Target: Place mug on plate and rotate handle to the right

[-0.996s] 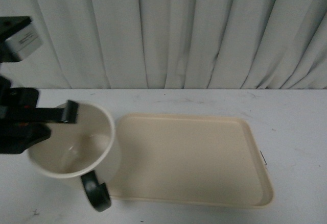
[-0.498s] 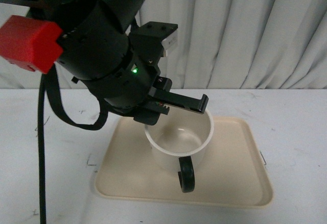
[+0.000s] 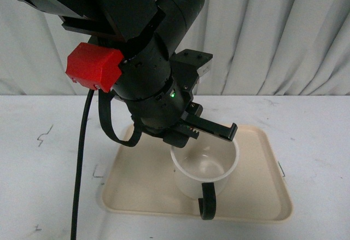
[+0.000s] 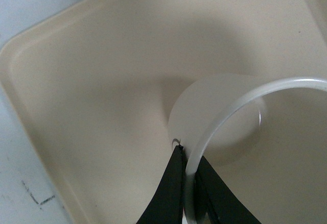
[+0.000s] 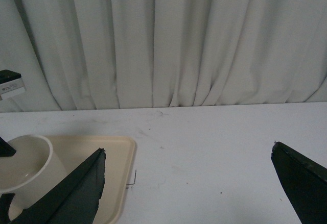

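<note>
Mug (image 3: 203,170): white, cream inside, upright, over the middle of the plate (image 3: 136,188), a little nearer the plate's front rim. Whether its base touches the plate cannot be told. Only a small bit of the face drawing is visible from these angles, a dark curved line beside the left gripper's fingers.

Handle (image 3: 208,202): glossy black loop, pointing toward the camera in the front view, its lower end at the plate's front rim.

Plate: beige rectangular tray with rounded corners and a low rim, lying flat on the white table (image 3: 49,158).

Left gripper (image 4: 187,183): jaws narrow, pinching the mug's rim on the side away from the handle, one black finger inside the wall and one outside. The arm leans in over the plate's rear-left part. It carries a red block (image 3: 93,65) and a small green light (image 3: 171,94); a black cable (image 3: 82,158) hangs to the left of the plate.

Right gripper (image 5: 186,183): jaws spread wide, holding nothing, over bare table well apart from the plate's right rim. The mug shows at the edge of its wrist view.

Curtain (image 5: 153,40): pale, pleated, behind the table beyond the plate's far rim.
</note>
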